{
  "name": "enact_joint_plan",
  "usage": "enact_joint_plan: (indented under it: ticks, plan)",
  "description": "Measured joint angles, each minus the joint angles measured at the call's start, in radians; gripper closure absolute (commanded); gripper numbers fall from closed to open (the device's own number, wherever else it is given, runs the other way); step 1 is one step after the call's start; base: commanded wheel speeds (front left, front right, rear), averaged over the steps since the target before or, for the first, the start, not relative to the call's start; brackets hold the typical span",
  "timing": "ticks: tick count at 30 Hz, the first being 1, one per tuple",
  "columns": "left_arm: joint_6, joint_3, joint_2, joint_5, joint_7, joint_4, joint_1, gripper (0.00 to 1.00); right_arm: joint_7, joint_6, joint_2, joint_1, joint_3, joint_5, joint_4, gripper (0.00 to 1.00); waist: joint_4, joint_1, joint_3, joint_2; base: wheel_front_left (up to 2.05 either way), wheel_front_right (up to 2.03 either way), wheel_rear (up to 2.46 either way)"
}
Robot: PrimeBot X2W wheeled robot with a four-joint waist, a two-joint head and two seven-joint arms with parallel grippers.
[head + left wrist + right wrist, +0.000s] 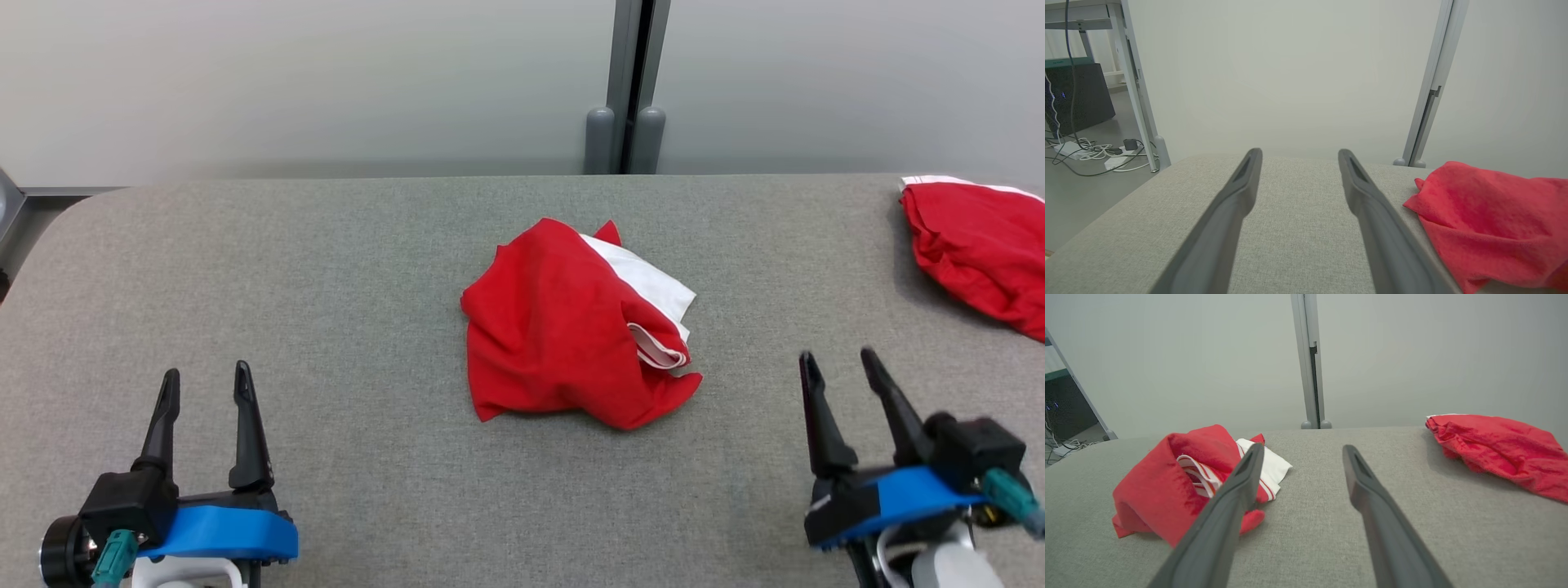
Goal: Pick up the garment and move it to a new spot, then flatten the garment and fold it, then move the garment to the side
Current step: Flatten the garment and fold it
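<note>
Head view, garment: crumpled red-and-white garment (575,327) sits mid-way across the grey padded table (326,269), not yet lifted.
Head view, claws: left gripper (206,372) and right gripper (837,357) both spread wide with nothing in them, low on either side and well apart from the heap.
Head view, neighbour: second red cloth (980,253) at far right, cut by the frame edge.
Left wrist view, reach: heap lies right of the fingers, and its far side runs out of frame.
Right wrist view, reach: one finger overlaps the striped trim. This is likely line of sight, not contact.
Right wrist view, pick-up advice: pinch a raised red fold near the top, lift clear before carrying, and steer away from the second cloth.
Hard to make out: garment type. Sleeves and hem are buried in folds and the underside is unseen.
</note>
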Motion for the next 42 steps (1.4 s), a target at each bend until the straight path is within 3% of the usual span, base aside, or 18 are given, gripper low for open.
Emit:
enact_joint_plan:
  ticks: [12,19,28,40,42]
  plan:
    - [-0.020,-0.003,-0.019,0.024,0.000,0.010,-0.044,0.00,0.033,0.000,-0.041,-0.289,0.080,-0.004,0.112,0.00,0.038,0.0000,0.037,0.0000,0.00,0.00,0.00]
    - [-0.035,-0.007,-0.044,0.027,0.000,0.021,-0.078,0.00,0.059,0.000,-0.069,-0.400,0.099,-0.018,0.286,0.00,0.088,0.0000,0.080,0.0000,0.00,0.00,0.00]
    - [-0.055,-0.004,-0.072,0.035,0.000,0.042,-0.106,0.00,0.073,0.000,-0.092,-0.429,0.116,-0.029,0.562,0.00,0.153,0.0001,0.128,0.0000,0.00,0.00,0.00]
    - [-0.070,-0.004,-0.091,0.055,0.000,0.067,-0.127,0.00,0.078,-0.001,-0.074,-0.506,0.195,-0.058,0.804,0.00,0.171,0.0000,0.131,0.0000,0.00,0.00,0.00]
    - [-0.073,-0.004,-0.093,0.059,0.000,0.071,-0.130,0.00,0.073,-0.003,-0.069,-0.514,0.215,-0.052,0.821,0.67,0.171,0.0000,0.129,0.0000,0.00,0.00,0.00]
